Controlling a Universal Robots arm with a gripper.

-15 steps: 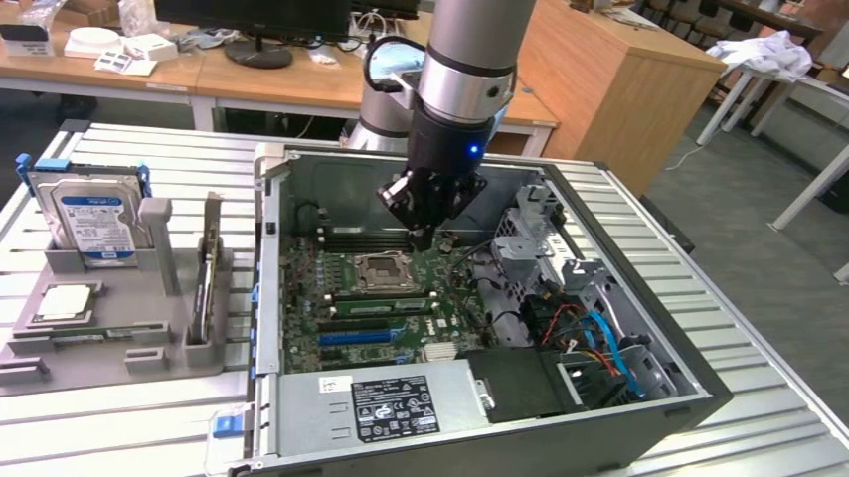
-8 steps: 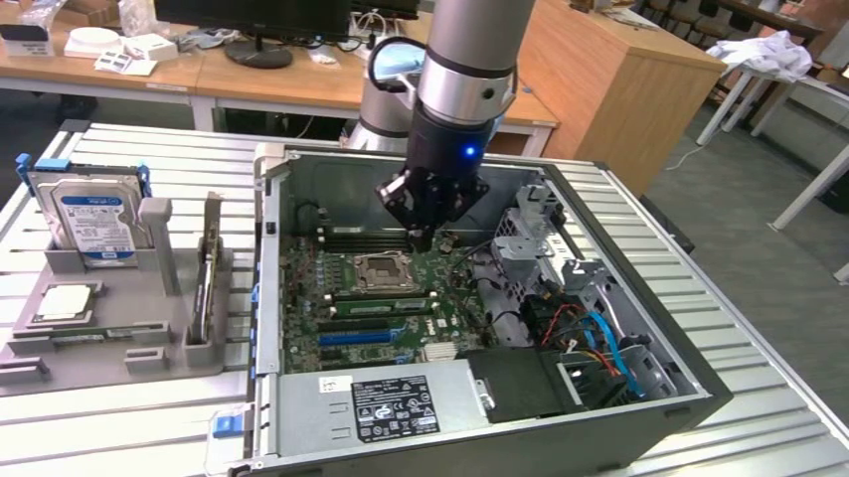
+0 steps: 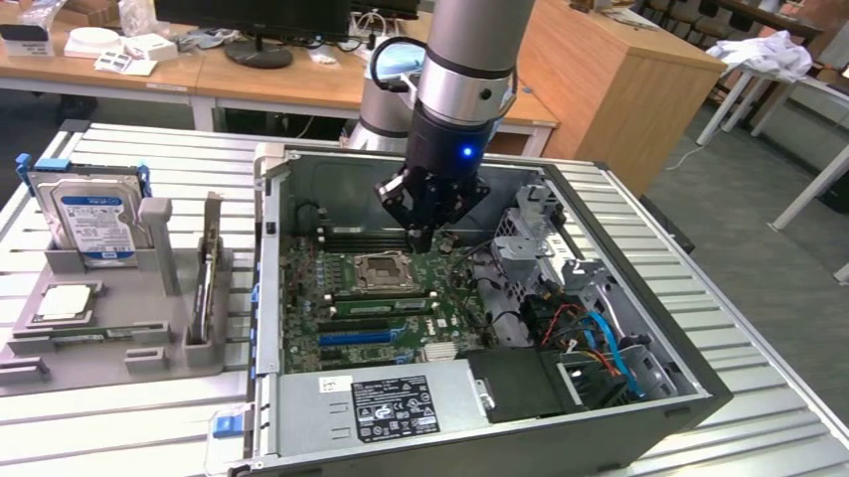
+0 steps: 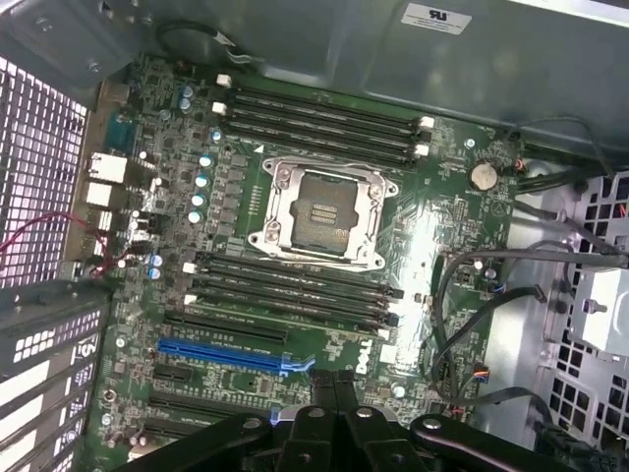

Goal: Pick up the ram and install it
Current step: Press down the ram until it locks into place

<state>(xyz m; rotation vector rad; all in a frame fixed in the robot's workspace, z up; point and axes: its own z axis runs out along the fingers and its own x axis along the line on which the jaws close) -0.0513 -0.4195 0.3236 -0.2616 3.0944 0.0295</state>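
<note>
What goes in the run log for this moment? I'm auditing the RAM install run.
gripper | shut, nothing seen held | inside PC case, over motherboard beside CPU socket | memory module seated in a slot below the socket

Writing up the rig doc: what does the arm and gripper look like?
The arm is a grey tube with silver joint sections and a black wrist collar bearing a small blue light. A black cable loops beside it. The gripper is black, with linkage fingers tapering to a point.

Wooden desks (image 3: 265,84) and a wooden cabinet (image 3: 610,79) stand behind on grey floor (image 3: 743,248).
</note>
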